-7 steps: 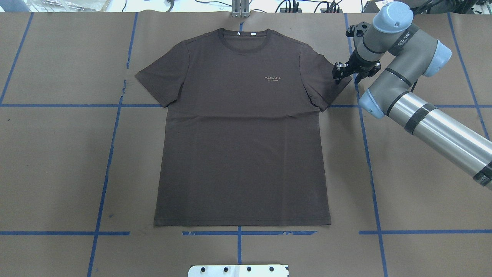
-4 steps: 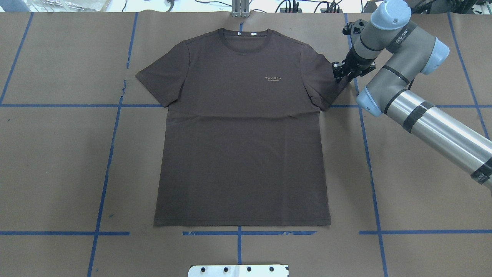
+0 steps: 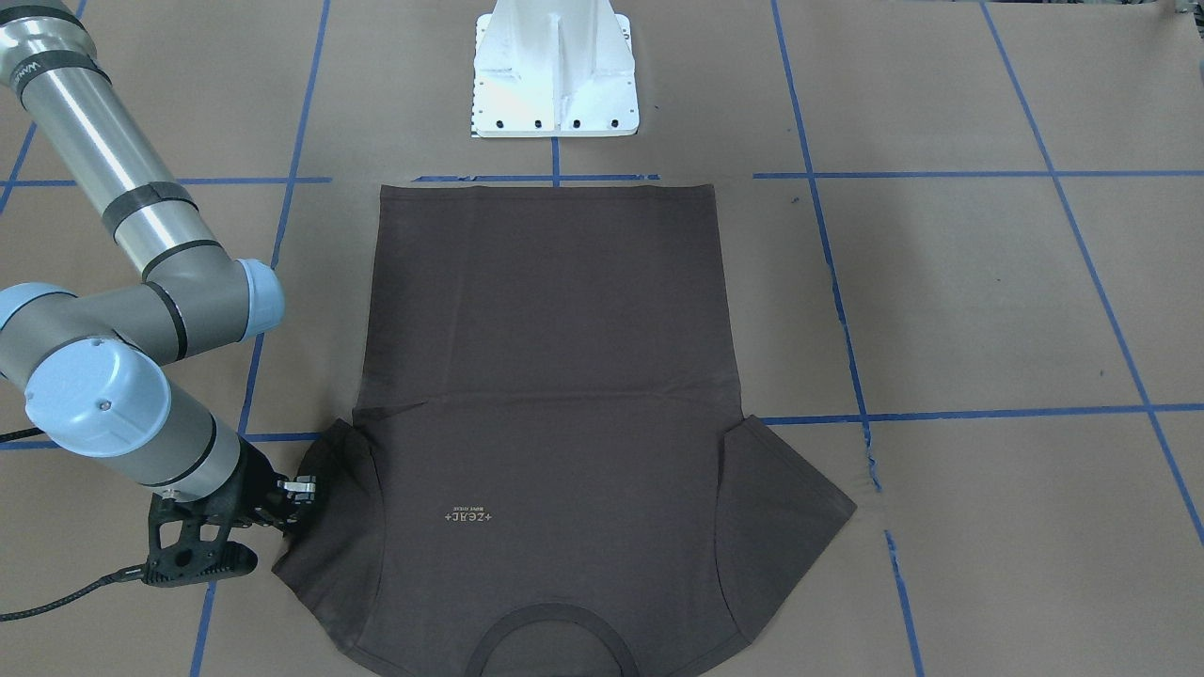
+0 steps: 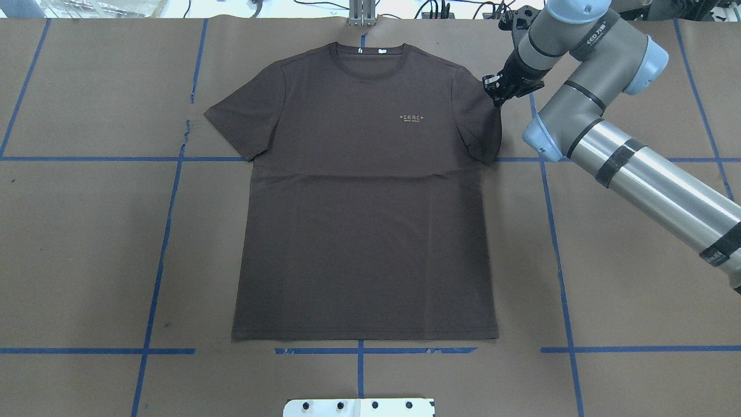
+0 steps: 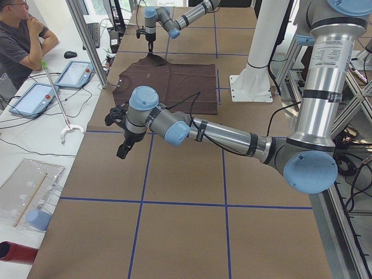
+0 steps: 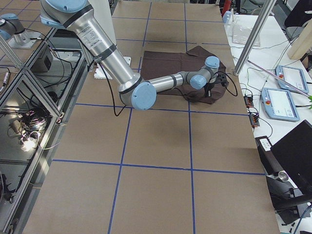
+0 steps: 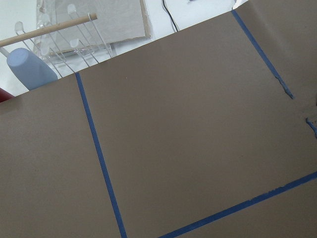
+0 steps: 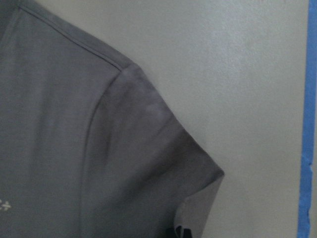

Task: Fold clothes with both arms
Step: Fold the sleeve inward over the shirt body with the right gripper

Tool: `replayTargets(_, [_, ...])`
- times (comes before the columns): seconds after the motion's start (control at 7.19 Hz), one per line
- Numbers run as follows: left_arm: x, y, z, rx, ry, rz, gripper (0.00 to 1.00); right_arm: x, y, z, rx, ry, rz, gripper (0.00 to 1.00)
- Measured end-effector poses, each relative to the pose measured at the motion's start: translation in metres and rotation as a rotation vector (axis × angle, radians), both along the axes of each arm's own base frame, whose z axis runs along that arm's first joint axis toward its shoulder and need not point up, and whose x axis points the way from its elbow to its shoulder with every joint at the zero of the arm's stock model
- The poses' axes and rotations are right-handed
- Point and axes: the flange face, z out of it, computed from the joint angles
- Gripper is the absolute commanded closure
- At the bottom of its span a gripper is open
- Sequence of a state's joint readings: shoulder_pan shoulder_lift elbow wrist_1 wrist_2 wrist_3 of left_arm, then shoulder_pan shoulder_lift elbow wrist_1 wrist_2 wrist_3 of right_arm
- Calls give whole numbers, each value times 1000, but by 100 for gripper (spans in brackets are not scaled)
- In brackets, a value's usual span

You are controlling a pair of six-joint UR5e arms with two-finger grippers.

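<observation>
Surface: a worktop (image 3: 988, 282) covered in brown paper and gridded with blue tape (image 3: 818, 244) is seen in every view.
Front-facing, clothing: a dark brown T-shirt (image 3: 546, 329) is laid flat, front up, with its hem toward the white pedestal (image 3: 555, 75) and its collar (image 3: 555, 611) at the operators' edge.
Front-facing, grasp: the right gripper (image 3: 299, 489) is set at the outer edge of the sleeve (image 3: 329, 508) on the robot's right. Its jaws are drawn narrow and pinched on that sleeve's hem.
Overhead, sleeves: the other sleeve (image 4: 243, 119) is spread flat, while the gripped one is tucked close against the shirt body.
Overhead, arms: only the right arm (image 4: 637, 174) is seen.
Exterior left, near arm: the left arm (image 5: 221, 135) is stretched over bare paper. The left gripper (image 5: 122, 152) is held well apart from the T-shirt, and its opening cannot be told.
Exterior left, background: a seated person (image 5: 23, 40) and two tablets (image 5: 72, 74) are seen at a white side table.
Exterior right: the gripped sleeve is seen raised in a small fold.
Left wrist: paper, tape, a clear rack (image 7: 74, 34) and a pale blue cup (image 7: 29, 72) are shown.
Right wrist: the bunched sleeve corner is led down to dark fingertips (image 8: 182, 233).
</observation>
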State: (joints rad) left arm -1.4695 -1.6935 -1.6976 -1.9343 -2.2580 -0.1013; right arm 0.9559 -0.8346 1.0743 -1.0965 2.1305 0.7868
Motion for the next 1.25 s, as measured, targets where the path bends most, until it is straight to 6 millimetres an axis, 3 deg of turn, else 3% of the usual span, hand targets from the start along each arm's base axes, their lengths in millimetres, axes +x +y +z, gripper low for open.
replayTargets(0.28, [0,0,0,-1,0,0,0,-7,-4,-36,31,-31,-1,100])
replayTargets(0.42, [0,0,0,-2,0,0,0,-21,-5,-62,45,-48,-5,100])
replayTargets(0.7, [0,0,1,-3,0,0,0,-81,-2,-125,88,-47,6,100])
replayTargets(0.83, [0,0,0,-2,0,-1,0,-106,4,-138,105,-32,7,27])
replayTargets(0.97, [0,0,-1,-1,1,-1,0,-118,7,-141,111,-23,7,0])
replayTargets(1.25, [0,0,0,-1,2,0,0,-123,10,-140,110,-19,10,0])
